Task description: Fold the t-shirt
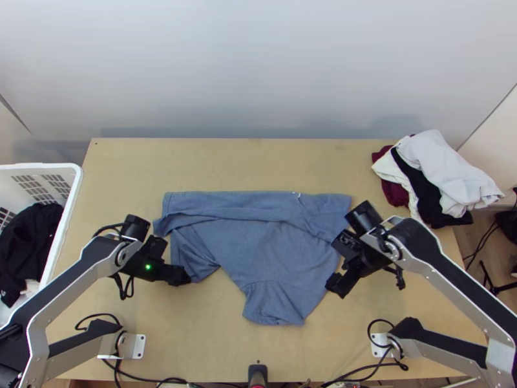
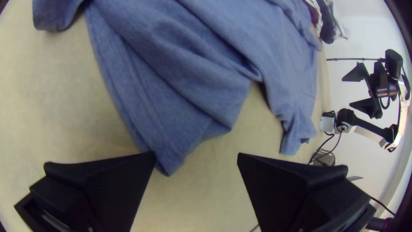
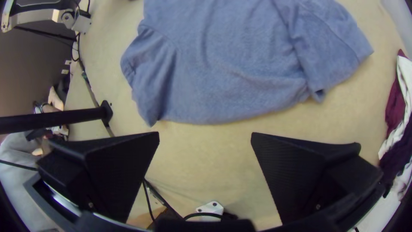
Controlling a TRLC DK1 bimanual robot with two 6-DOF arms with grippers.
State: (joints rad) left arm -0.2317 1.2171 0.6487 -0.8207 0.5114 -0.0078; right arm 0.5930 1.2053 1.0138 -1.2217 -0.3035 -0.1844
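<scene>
Across the middle of the light wooden table (image 1: 226,161), find the blue t-shirt (image 1: 278,246) mostly spread (more rumpled than neat, honestly), with creases along its far side and a sleeve jutting toward the near edge. At its left side, see the left gripper (image 1: 174,260) with fingers spread wide near a cloth corner. By its right side, note the right gripper (image 1: 333,264), likewise spread wide.
</scene>
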